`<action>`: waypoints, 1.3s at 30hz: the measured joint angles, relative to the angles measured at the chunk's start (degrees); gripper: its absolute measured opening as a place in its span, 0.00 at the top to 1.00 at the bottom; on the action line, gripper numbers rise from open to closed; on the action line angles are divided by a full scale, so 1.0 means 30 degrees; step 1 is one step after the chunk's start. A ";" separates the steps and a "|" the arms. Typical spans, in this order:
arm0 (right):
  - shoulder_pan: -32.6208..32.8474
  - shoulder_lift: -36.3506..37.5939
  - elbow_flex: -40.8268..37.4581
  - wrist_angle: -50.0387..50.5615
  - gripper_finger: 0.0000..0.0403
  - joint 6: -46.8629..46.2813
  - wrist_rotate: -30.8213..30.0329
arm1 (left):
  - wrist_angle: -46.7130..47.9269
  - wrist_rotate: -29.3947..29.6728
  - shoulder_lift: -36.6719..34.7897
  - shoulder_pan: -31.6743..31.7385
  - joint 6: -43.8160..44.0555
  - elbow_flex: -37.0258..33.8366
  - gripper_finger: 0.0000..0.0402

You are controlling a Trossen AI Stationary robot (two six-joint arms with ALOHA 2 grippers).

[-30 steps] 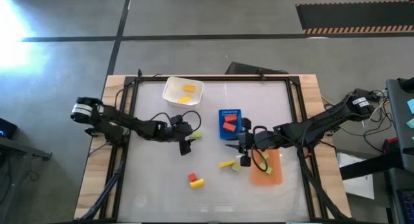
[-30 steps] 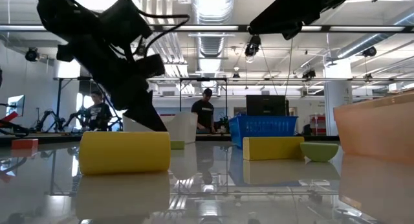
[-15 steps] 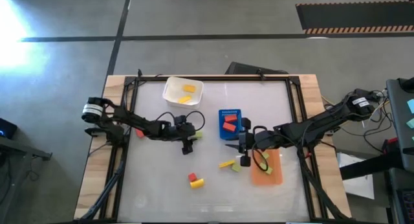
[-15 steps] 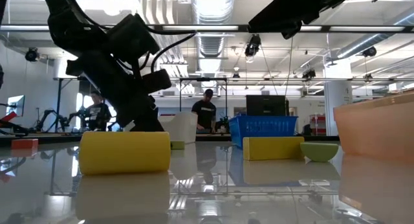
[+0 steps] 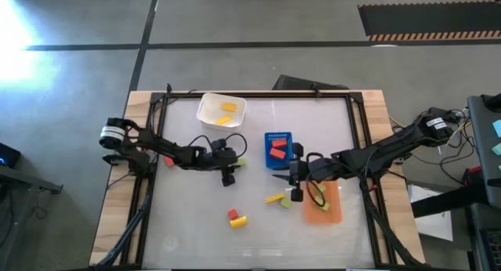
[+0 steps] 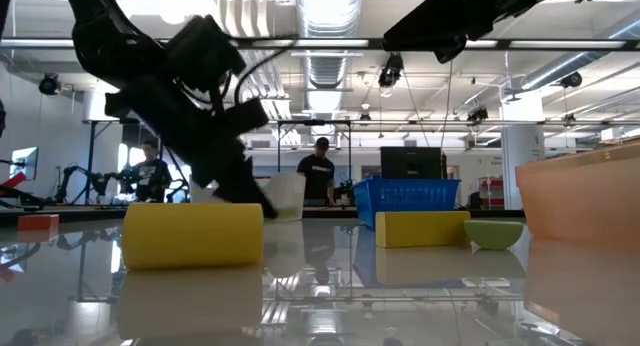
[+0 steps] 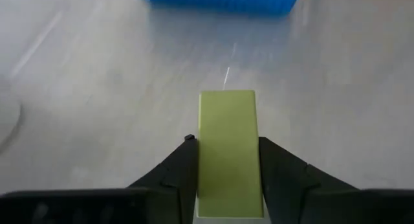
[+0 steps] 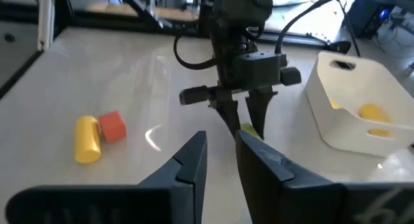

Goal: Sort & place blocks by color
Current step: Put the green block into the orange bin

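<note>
In the low view we see a yellow block (image 6: 193, 235) closest to the lens at lower left. A second yellow block (image 6: 422, 229) lies right of centre, with a green piece (image 6: 493, 233) just beside it. A red block (image 6: 38, 223) sits small at the far left edge. The orange tray (image 6: 580, 202) is cut off at the right edge. Behind, the blue tray (image 6: 407, 200) stands at centre, and the dark left arm covers most of the white tub (image 6: 285, 195). People show in the room beyond, too small to make out.

From above, a red and a yellow block (image 5: 236, 218) lie touching near the lower middle of the table (image 5: 188, 216). A yellow block (image 5: 274, 198) lies just left of the right gripper (image 5: 296, 193), which hangs at the orange tray's (image 5: 329, 214) left edge. Its fingers stand narrowly apart, and we see nothing between them in its wrist view. Cables hide part of that tray.

The left gripper (image 7: 228, 179) is at mid-table. Its fingers flank a light green block (image 7: 228, 146), touching it; the grip has closed.

Farther up, red blocks (image 5: 278, 148) lie in the blue tray (image 5: 269, 137). At upper left, yellow blocks (image 5: 225, 113) lie in the tub (image 5: 207, 108).
</note>
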State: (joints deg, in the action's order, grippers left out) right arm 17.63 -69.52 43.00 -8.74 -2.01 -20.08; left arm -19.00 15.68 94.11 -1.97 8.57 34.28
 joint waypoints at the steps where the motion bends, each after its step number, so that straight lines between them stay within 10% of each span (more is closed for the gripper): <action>1: 0.0000 0.0000 -0.0228 -0.0565 0.83 0.0103 0.0000 | -0.0566 0.0047 -0.0121 -0.0137 -0.0053 0.0015 0.72; 17: -0.0007 -0.0007 -0.5105 -1.3110 0.81 0.2748 0.0011 | -1.4386 0.0046 -0.1300 -0.2924 -0.4278 -0.0270 0.72; 39: -0.0007 -0.0007 -0.3029 -1.3768 0.41 0.3416 0.0192 | -1.7527 -0.0151 -0.1076 -0.3632 -0.5109 0.0794 0.72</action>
State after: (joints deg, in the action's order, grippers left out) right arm 17.61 -69.54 33.91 -50.04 8.24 -19.50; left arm -71.58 15.22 90.89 -12.86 -6.76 36.66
